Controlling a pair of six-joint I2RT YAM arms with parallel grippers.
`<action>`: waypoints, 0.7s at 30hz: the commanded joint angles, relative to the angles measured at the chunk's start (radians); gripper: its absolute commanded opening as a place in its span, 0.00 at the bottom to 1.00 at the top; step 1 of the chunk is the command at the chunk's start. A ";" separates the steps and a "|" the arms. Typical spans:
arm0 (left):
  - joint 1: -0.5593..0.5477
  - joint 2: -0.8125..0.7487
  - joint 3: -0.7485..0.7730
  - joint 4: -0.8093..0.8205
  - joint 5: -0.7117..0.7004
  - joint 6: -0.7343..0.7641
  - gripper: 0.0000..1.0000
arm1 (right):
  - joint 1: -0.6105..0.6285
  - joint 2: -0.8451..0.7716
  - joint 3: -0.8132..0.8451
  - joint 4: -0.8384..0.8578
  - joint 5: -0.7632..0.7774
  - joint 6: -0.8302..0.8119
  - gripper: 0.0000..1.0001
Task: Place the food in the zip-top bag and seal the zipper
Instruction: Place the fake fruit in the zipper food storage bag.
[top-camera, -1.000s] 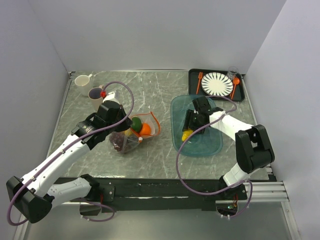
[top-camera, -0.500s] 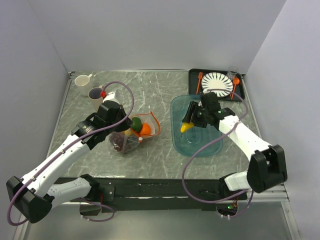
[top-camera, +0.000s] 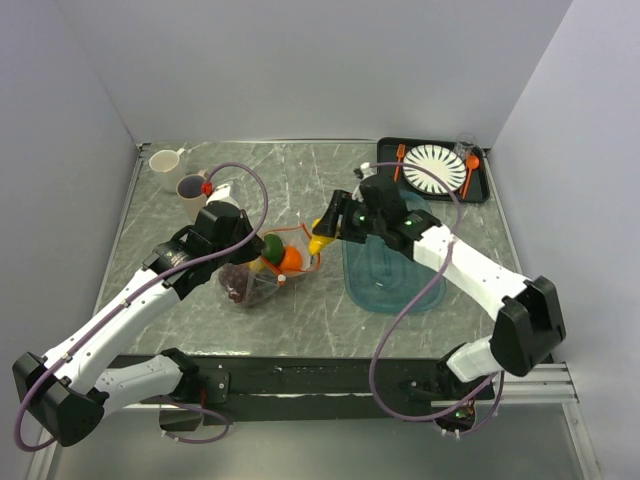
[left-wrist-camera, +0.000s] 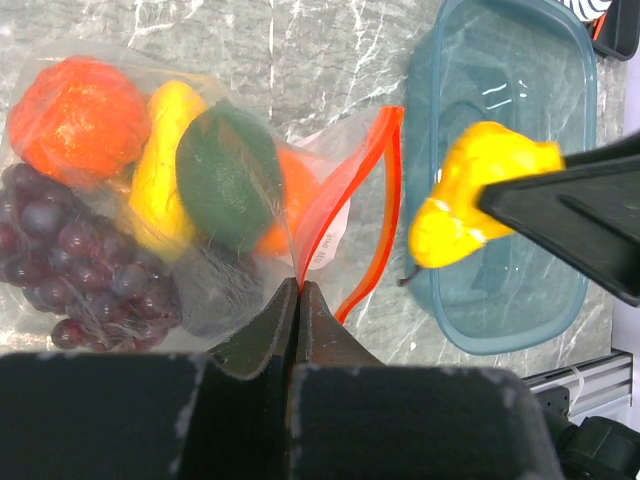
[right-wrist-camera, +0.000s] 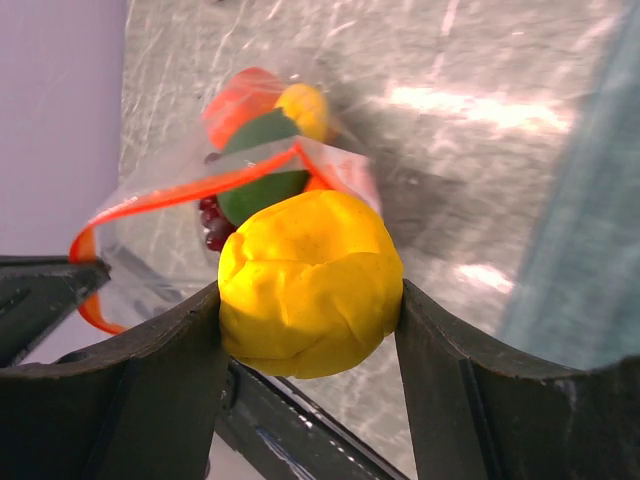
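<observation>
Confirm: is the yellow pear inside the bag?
No, the right hand grips the yellow pear outside the open mouth of the zip-top bag.

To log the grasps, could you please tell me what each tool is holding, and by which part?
Left tool pinches the zip-top bag by its zipper; right tool clamps the yellow pear across its sides.

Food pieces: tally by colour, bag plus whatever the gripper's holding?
orange pieces: 2
yellow: 2, bagged piece and pear in right gripper
green avocado: 1
purple grapes: 1
Total: 6
</observation>
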 joint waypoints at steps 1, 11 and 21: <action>0.002 -0.023 -0.002 0.034 0.027 -0.001 0.01 | 0.026 0.033 0.063 0.087 0.011 0.048 0.24; 0.002 -0.021 0.003 0.025 0.004 -0.009 0.01 | 0.147 0.115 0.086 0.157 0.094 0.117 0.10; 0.002 -0.046 -0.008 0.026 -0.039 -0.023 0.01 | 0.253 0.155 0.126 0.076 0.141 0.054 0.10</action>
